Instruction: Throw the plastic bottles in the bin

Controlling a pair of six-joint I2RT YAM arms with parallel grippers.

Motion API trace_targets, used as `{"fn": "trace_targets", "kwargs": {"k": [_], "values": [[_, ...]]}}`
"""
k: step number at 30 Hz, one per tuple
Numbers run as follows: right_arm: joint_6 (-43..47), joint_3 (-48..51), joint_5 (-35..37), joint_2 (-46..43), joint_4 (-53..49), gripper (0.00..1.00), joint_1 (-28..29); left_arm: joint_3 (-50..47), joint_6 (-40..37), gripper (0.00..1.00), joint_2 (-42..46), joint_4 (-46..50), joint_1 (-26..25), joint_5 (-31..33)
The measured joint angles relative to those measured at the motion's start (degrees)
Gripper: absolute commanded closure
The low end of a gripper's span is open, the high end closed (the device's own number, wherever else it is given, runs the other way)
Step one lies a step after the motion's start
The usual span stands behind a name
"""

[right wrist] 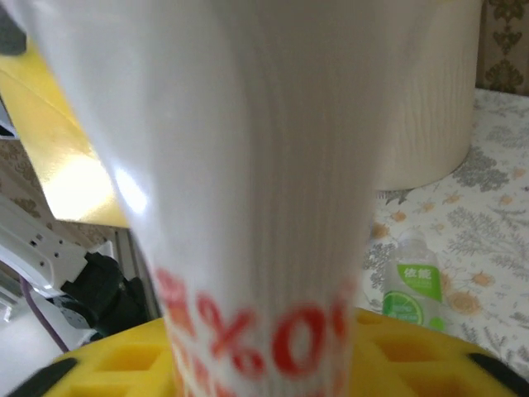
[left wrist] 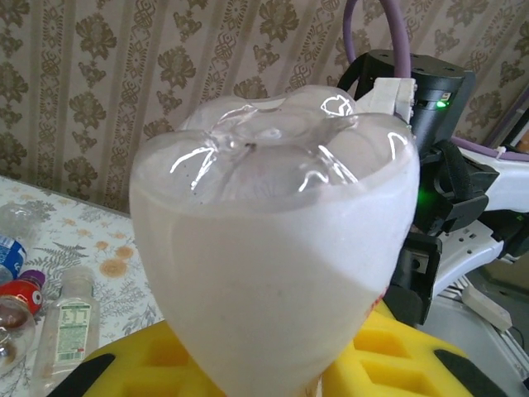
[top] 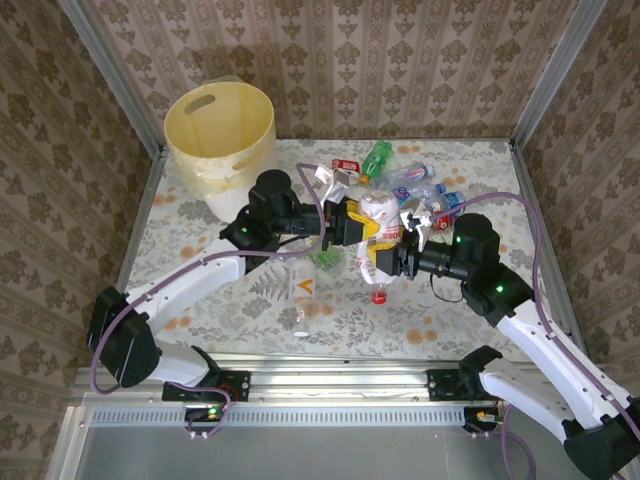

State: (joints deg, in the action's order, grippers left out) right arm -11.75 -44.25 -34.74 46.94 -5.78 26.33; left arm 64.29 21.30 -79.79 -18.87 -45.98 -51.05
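Observation:
A white plastic bottle [top: 378,222] with red lettering and a red cap hangs over the table's middle, between both grippers. My left gripper [top: 350,222] is shut on its upper body; in the left wrist view the bottle's base [left wrist: 273,231] bulges out of the yellow jaws of that gripper [left wrist: 273,368]. My right gripper [top: 386,262] stands round its lower part. In the right wrist view the bottle [right wrist: 248,165] is blurred between the sharp yellow fingers of the right gripper [right wrist: 260,368], which looks slack. The pale yellow bin [top: 220,125] stands at the far left. Several more bottles [top: 410,185] lie heaped behind the grippers.
A clear bottle [top: 305,292] lies on the cloth in front of the left arm, and a green-labelled one [right wrist: 411,289] lies near the bin's wall [right wrist: 430,107]. Patterned walls close in the table on three sides. The right arm [left wrist: 438,165] sits just right of the held bottle.

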Motion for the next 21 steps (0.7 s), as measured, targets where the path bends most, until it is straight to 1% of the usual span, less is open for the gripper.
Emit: {"fn": "trace_targets", "kwargs": {"k": [3,5,8,10,15,21], "values": [[0.1,0.0,0.3,0.0,0.0,0.30,0.2,0.0,-0.1,0.95,-0.2,0.2,-0.1,0.1],[0.3,0.1,1.0,0.0,0.0,0.19,0.2,0.0,-0.4,0.97,-0.2,0.5,0.0,0.7],[0.4,0.2,2.2,0.0,-0.4,0.06,0.2,0.0,-1.3,1.00,-0.1,2.3,0.6,2.6],[0.5,0.2,3.5,0.0,-0.9,0.01,0.2,0.0,-2.1,1.00,0.3,4.2,1.2,4.4],[0.7,0.3,6.6,-0.5,-2.1,0.00,0.2,0.0,-4.6,1.00,3.5,8.9,2.8,9.3],[0.7,0.4,8.9,-0.9,-3.7,0.00,0.2,0.0,-8.1,1.00,11.1,13.0,3.9,17.2]]}}
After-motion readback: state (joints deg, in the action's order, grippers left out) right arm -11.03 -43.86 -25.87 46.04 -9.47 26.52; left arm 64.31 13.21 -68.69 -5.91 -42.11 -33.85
